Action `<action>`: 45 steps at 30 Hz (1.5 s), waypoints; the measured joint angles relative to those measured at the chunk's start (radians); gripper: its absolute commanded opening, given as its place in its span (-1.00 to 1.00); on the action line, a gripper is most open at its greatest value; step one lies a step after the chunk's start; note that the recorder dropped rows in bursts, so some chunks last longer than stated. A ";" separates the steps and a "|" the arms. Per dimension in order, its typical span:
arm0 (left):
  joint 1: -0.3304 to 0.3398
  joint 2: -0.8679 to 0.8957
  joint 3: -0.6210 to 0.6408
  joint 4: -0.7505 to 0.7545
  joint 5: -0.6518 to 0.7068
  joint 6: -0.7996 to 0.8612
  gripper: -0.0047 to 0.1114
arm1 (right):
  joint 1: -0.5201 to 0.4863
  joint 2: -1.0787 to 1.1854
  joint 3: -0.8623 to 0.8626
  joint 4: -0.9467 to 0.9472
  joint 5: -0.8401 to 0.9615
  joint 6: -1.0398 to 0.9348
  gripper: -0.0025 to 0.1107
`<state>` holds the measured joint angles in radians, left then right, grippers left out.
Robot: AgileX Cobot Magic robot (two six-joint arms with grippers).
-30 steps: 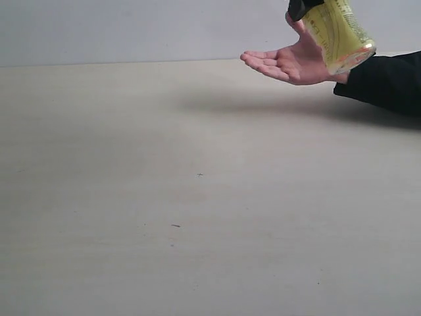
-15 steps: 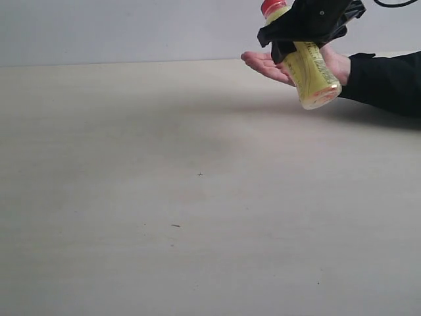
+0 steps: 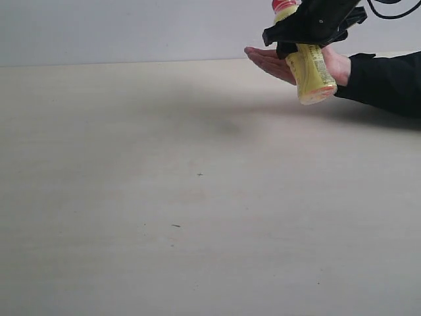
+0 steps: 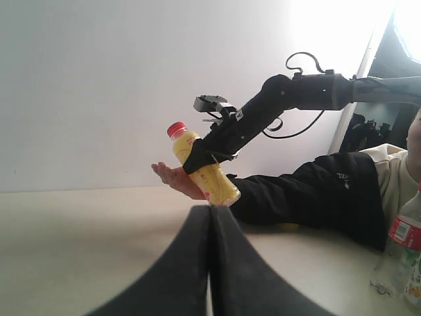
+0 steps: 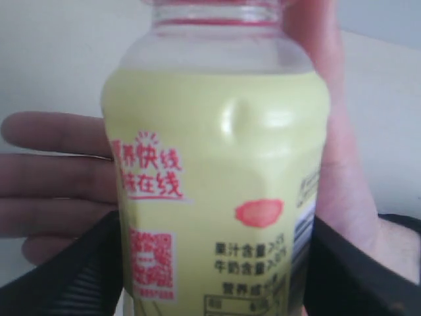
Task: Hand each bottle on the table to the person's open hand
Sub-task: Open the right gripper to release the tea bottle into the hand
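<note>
A yellow bottle (image 3: 310, 74) with a red cap (image 3: 283, 5) hangs tilted just in front of and above the person's open hand (image 3: 268, 60). My right gripper (image 3: 308, 31) is shut on its body. In the right wrist view the bottle (image 5: 217, 191) fills the frame between the black fingers (image 5: 89, 273), with the palm (image 5: 56, 178) behind it. The left wrist view shows the same bottle (image 4: 209, 174) over the hand (image 4: 174, 179). My left gripper (image 4: 210, 210) is shut and holds nothing. It is out of the exterior view.
The person's black sleeve (image 3: 387, 80) lies on the pale table (image 3: 164, 197) at the far right. A clear bottle with a red label (image 4: 400, 242) stands beside the person, and another bottle (image 4: 416, 284) shows at that view's edge. The right arm (image 4: 296, 95) reaches in over the hand.
The right gripper carried the yellow bottle down and left from the upper right corner to the open hand, then lifted it slightly. The bottle's cap came into view.
</note>
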<state>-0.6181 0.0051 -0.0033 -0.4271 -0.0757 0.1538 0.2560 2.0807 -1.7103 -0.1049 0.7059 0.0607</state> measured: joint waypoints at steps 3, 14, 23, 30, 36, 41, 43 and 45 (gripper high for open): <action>0.000 0.000 0.000 0.000 0.000 0.000 -0.92 | -0.012 0.011 -0.015 0.007 -0.003 0.002 -0.96; 0.000 0.000 0.000 0.000 0.000 0.000 -0.92 | -0.014 0.051 -0.046 0.017 -0.001 0.002 -0.52; 0.000 0.000 0.000 0.000 0.000 0.000 -0.92 | -0.014 0.051 -0.046 0.017 -0.005 0.002 0.60; 0.000 0.000 0.000 0.000 0.000 0.000 -0.92 | -0.011 0.051 -0.046 0.006 -0.006 0.005 0.77; 0.000 0.000 0.000 0.000 0.000 0.000 -0.92 | -0.011 -0.006 -0.046 0.003 0.007 0.005 0.80; 0.000 0.000 0.000 0.000 0.000 0.000 -0.92 | -0.011 -0.083 -0.046 0.003 0.067 0.000 0.75; 0.000 0.000 0.000 0.000 0.000 0.000 -0.92 | -0.011 -0.115 -0.046 0.003 0.116 -0.002 0.64; 0.000 0.000 0.000 0.000 0.000 0.000 -0.92 | -0.011 -0.149 -0.046 0.005 0.160 -0.004 0.45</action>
<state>-0.6181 0.0051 -0.0033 -0.4271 -0.0757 0.1538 0.2454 1.9314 -1.7566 -0.1004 0.8664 0.0564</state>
